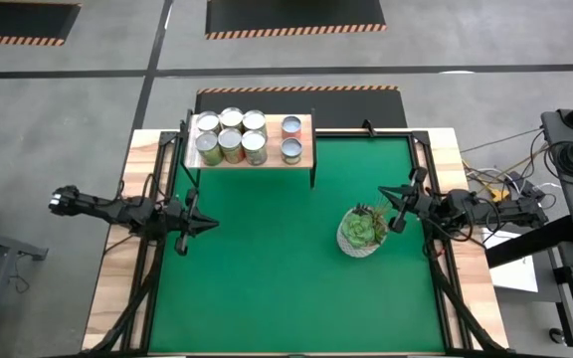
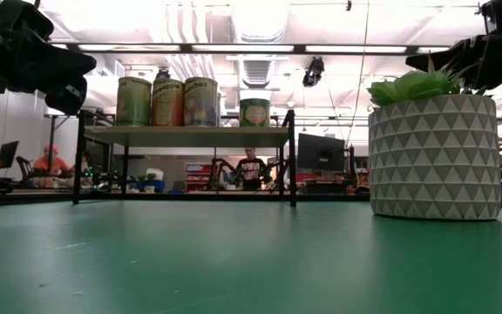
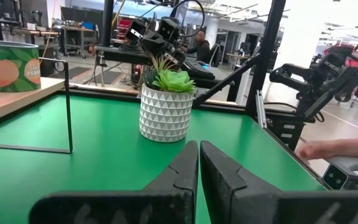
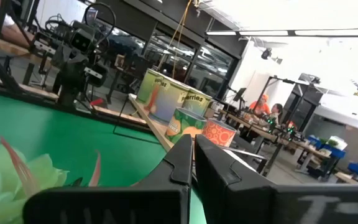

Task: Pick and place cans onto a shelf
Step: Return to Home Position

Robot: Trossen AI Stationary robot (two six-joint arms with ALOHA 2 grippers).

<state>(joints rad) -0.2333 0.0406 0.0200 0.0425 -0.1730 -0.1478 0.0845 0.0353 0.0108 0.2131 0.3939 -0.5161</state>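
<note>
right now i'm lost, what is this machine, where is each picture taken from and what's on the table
It is a robot with two arms, each ending in a two-finger gripper. One picture looks straight down on the table, one looks level across it, and two come from cameras on the wrists. The left gripper and right gripper are shut and hold nothing, at opposite sides of the green mat. Eight cans stand on the shelf at its far edge. A white plant pot sits near the right gripper.
</note>
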